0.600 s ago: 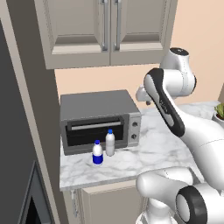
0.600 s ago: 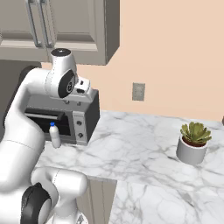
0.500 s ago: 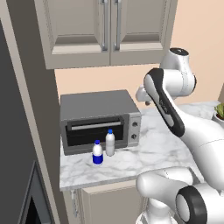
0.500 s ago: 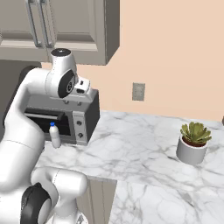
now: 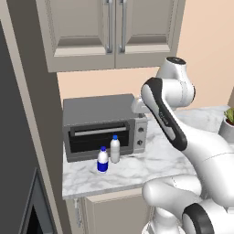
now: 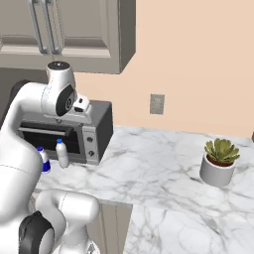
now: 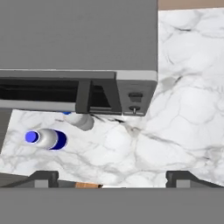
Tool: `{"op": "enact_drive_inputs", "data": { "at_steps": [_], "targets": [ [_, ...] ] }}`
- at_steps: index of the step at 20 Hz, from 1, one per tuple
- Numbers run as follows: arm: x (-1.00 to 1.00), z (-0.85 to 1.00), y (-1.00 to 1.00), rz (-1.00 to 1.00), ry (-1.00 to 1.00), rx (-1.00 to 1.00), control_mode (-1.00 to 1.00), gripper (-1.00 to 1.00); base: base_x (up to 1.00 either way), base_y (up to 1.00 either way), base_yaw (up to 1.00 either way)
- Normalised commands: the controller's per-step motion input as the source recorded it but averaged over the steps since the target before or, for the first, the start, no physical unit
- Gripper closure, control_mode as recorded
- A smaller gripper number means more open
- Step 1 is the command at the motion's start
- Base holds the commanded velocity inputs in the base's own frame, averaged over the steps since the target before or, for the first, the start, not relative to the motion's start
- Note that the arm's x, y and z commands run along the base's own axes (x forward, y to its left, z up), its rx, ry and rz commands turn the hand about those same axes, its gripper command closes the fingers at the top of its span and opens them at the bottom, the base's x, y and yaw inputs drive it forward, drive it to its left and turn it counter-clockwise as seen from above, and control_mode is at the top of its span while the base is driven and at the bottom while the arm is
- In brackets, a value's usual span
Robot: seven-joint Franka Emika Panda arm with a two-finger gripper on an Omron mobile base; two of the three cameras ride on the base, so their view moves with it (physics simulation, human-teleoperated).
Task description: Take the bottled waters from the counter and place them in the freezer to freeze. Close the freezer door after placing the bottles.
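Note:
Two bottled waters stand on the marble counter (image 5: 137, 171) in front of the toaster oven. The one with the wide blue label (image 5: 103, 161) (image 7: 49, 139) is nearer the counter's front edge. The plainer, slimmer one (image 5: 115, 149) (image 6: 62, 153) (image 7: 81, 121) stands just behind it. My gripper (image 7: 113, 178) hangs high above the counter, to the bottles' right, looking down. It is open, with nothing between its fingertips (image 7: 43, 177). A tall dark grey surface at the left edge looks like the freezer (image 5: 11, 137); I cannot make out the freezer door.
A grey toaster oven (image 5: 100, 125) with knobs sits against the wall behind the bottles. Beige upper cabinets (image 5: 114, 32) hang overhead. A potted succulent (image 6: 218, 161) stands far right on the counter. A wall outlet (image 6: 157, 104) sits above the counter.

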Motion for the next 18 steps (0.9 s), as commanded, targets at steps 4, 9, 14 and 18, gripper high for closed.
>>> {"op": "enact_drive_inputs", "data": {
  "at_steps": [4,9,14,18],
  "targets": [
    [-0.06,-0.37,0.78,-0.03,-0.13,0.03,-1.00,-1.00,0.00,0.00,0.00],
    [-0.20,-0.49,0.66,-0.01,-0.05,0.00,-1.00,-1.00,0.00,0.00,0.00],
    [-0.08,-0.56,0.45,0.00,0.01,0.00,-1.00,-1.00,0.00,0.00,0.00],
    [-0.03,-0.60,0.46,0.00,0.01,0.00,-1.00,-1.00,0.00,0.00,0.00]
  ]
}}
